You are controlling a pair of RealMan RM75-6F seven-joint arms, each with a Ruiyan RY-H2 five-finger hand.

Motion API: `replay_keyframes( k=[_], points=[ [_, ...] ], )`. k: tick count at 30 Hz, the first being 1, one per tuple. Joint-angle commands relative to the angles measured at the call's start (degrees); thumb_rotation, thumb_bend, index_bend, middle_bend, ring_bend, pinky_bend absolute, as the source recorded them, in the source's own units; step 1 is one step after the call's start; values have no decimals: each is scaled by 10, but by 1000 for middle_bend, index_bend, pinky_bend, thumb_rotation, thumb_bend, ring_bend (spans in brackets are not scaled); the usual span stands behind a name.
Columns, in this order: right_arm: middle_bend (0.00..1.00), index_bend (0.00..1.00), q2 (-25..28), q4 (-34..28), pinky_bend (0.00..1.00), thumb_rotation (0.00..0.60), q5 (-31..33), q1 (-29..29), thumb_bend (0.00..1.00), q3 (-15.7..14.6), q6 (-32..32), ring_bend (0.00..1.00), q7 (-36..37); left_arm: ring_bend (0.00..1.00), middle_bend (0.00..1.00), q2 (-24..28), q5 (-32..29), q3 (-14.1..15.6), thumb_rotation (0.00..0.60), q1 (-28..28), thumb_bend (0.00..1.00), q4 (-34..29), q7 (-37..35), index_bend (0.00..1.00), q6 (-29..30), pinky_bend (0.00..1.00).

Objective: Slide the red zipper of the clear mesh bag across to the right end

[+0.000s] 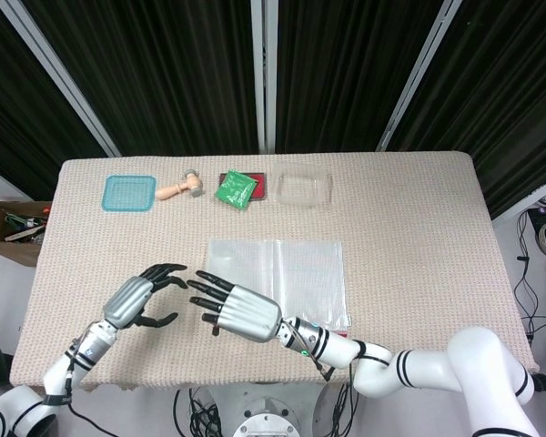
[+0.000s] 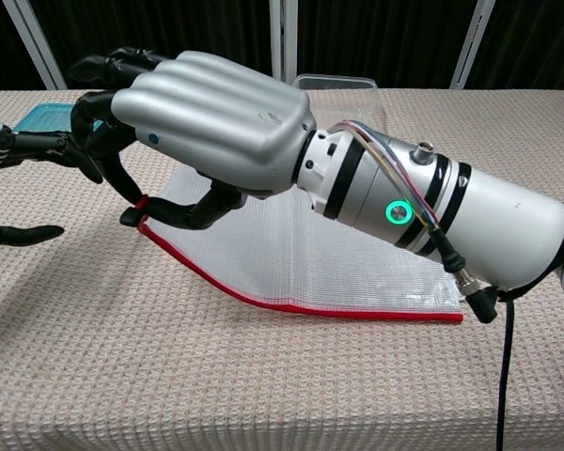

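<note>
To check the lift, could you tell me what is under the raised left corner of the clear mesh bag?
Only beige woven tablecloth shows beneath the clear mesh bag; the right hand hides its far part.

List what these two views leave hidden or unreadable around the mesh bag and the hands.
- Zipper slider: in the chest view the right hand holds the bag's left corner up by its red zipper edge; its fingers cover the slider.
- Head view: the right hand covers that corner.
- Left hand: cut off by the chest view's edge.
- Green packet: print too small.
</note>
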Motion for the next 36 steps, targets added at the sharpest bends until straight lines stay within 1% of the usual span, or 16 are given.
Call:
replay_keyframes(
  k=[1, 17, 21, 26, 33, 36],
  points=[
    [233, 954, 0, 0, 0, 600, 0, -2, 499, 1, 2, 0, 5, 101, 122, -11, 6, 8, 600, -8, 284, 5, -12, 361, 5, 134],
    [234, 954, -3, 6, 0, 600, 4, -4, 507, 14, 2, 0, 23, 100, 123, -82, 17, 16, 600, -60, 281, 19, 1, 365, 1, 134],
    [234, 955, -3, 5, 0, 600, 2, -4, 508, 15, 3, 0, 26, 100, 130, -98, 9, 15, 600, -73, 276, 27, -10, 391, -5, 134],
    [235, 955, -3, 7, 0, 600, -1, -5, 507, 12, 6, 0, 32, 101, 137, -108, 0, 17, 600, -77, 275, 36, -20, 431, -2, 134],
    [237, 956, -5, 12, 0, 600, -4, -7, 507, 11, 10, 0, 40, 100, 138, -107, -5, 28, 600, -83, 286, 40, -18, 436, -4, 134],
    [238, 958, -5, 13, 0, 600, -5, -8, 507, 11, 11, 0, 44, 101, 140, -109, -8, 30, 600, -85, 305, 41, -20, 460, -3, 134]
  ],
)
